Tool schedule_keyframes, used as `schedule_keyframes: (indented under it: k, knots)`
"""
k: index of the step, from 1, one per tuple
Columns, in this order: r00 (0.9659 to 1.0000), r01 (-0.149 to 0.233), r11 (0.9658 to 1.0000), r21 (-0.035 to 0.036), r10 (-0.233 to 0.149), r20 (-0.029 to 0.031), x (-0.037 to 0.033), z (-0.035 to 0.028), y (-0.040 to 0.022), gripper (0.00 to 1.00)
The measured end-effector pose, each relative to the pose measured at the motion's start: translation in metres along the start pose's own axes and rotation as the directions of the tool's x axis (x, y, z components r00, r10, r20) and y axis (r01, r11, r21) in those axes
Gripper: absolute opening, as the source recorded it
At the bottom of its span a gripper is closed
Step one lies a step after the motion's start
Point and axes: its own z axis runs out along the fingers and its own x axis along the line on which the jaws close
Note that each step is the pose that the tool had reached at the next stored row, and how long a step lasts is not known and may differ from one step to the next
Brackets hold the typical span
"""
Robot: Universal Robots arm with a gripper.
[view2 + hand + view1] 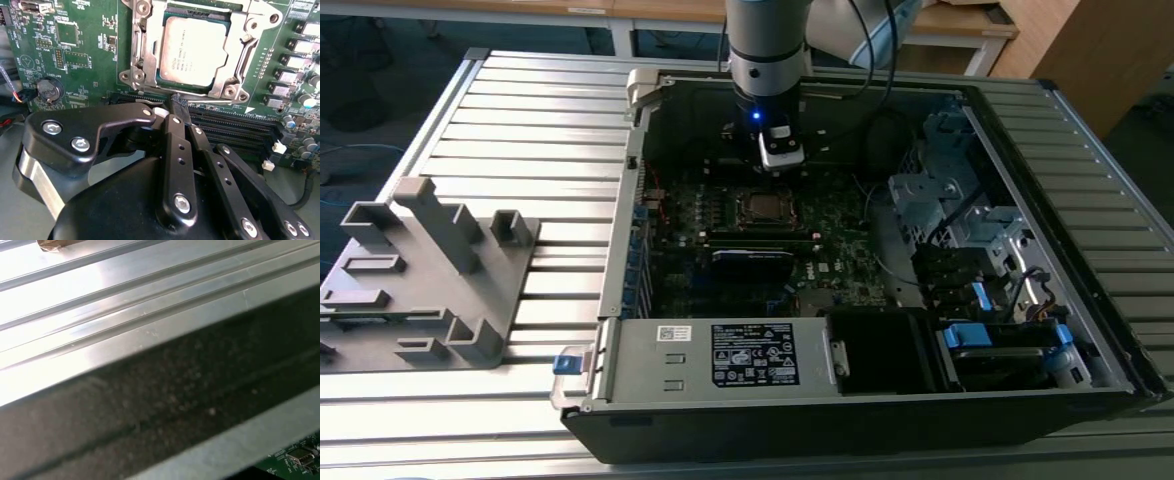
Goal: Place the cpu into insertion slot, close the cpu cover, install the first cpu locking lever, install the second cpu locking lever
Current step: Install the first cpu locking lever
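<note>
The cpu point(192, 50), a flat silver-grey square, lies in the insertion slot point(765, 205) on the green motherboard. The cpu cover point(145, 55), a silver frame with a square window, lies flat around the chip. Thin metal levers run along the frame's sides; I cannot tell whether they are latched. My gripper point(178, 104) is shut, its black fingers point(172, 150) meeting at one tip just beside the socket's edge, over the long black memory slots point(235, 125), with nothing between them. In the exterior view the gripper point(781, 165) hangs inside the open case, just behind the socket.
The open computer case point(620, 250) lies on a slatted aluminium table point(520, 130). A power supply point(720, 355) sits at the front, with a drive cage point(947, 210) and cables on the exterior view's right. A grey fixture point(420, 280) stands on the exterior view's left.
</note>
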Motion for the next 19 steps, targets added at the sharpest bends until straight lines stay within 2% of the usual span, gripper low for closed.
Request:
schedule_keyframes:
  k: [11,15,19]
  knots:
    - [0.9999,-0.013,0.9999,0.0011,0.013,0.0015,0.0035,0.0008,0.002,0.11]
    - [0.9996,-0.029,0.9996,0.0027,0.029,0.0033,0.0038,0.0013,0.0024,0.11]
    - [0.9996,-0.029,0.9996,0.0052,0.029,0.0047,0.0037,0.0016,0.0025,0.11]
